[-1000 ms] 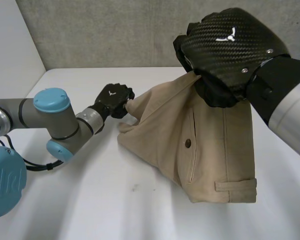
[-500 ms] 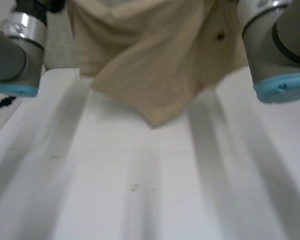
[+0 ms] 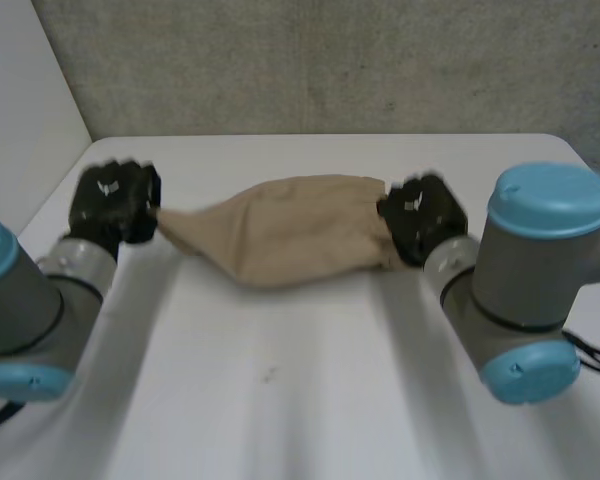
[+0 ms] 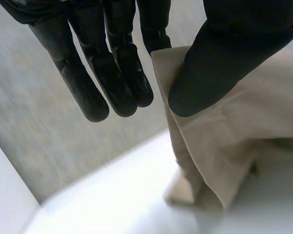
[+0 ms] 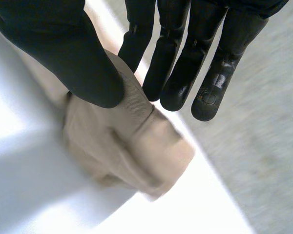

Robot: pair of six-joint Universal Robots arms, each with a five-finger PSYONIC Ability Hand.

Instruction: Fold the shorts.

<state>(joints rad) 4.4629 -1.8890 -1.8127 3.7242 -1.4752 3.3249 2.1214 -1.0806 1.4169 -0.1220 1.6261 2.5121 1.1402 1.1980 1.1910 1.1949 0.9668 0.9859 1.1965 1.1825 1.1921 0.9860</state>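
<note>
Shorts (image 3: 280, 232) strung out between both hands, over the far half of the table (image 3: 280, 400)

The tan cloth is bunched into a sagging band running side to side, nearer the table's far edge than the near one, and I can't tell if the low middle touches the top. The left hand (image 3: 113, 203) has the left end pinched between thumb and a finger, the rest of its fingers straight. The right hand (image 3: 423, 218) has the same pinch on the right end.

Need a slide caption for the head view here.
Left hand and right hand each pinch one end of the tan shorts, stretched between them over the white table.
</note>
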